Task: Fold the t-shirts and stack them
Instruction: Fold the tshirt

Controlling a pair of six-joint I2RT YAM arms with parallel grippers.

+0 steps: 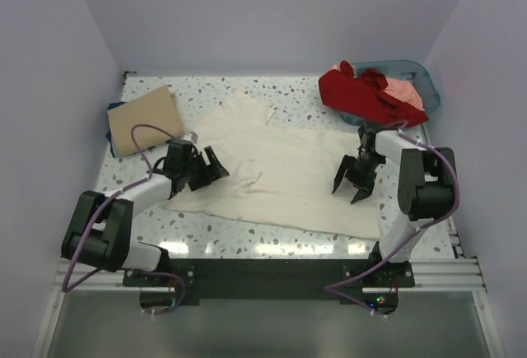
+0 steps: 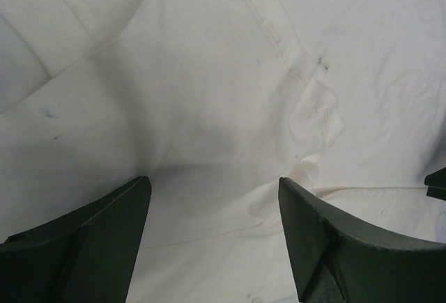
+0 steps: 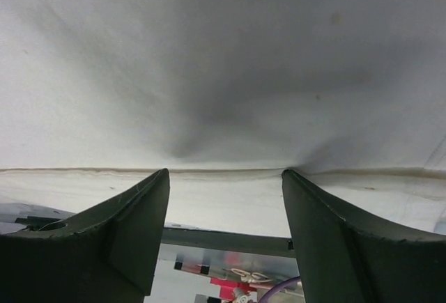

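Note:
A large cream t-shirt [image 1: 284, 177] lies spread flat across the middle of the table. My left gripper [image 1: 216, 170] is open and low over its left part; in the left wrist view [image 2: 212, 184] the jaws stand wide apart over wrinkled cream cloth [image 2: 209, 94]. My right gripper [image 1: 347, 193] is open over the shirt's right part; in the right wrist view [image 3: 224, 174] the jaws straddle a hem of the cream cloth [image 3: 223, 73]. A folded tan shirt [image 1: 144, 119] lies on a dark blue one [image 1: 110, 117] at the back left. A red shirt [image 1: 362, 95] and a salmon-pink one [image 1: 405, 92] are heaped in the basket.
The teal plastic basket [image 1: 425, 78] stands at the back right corner. Grey walls close in the table on the left, back and right. The speckled tabletop [image 1: 206, 230] shows along the near edge, by the arm bases.

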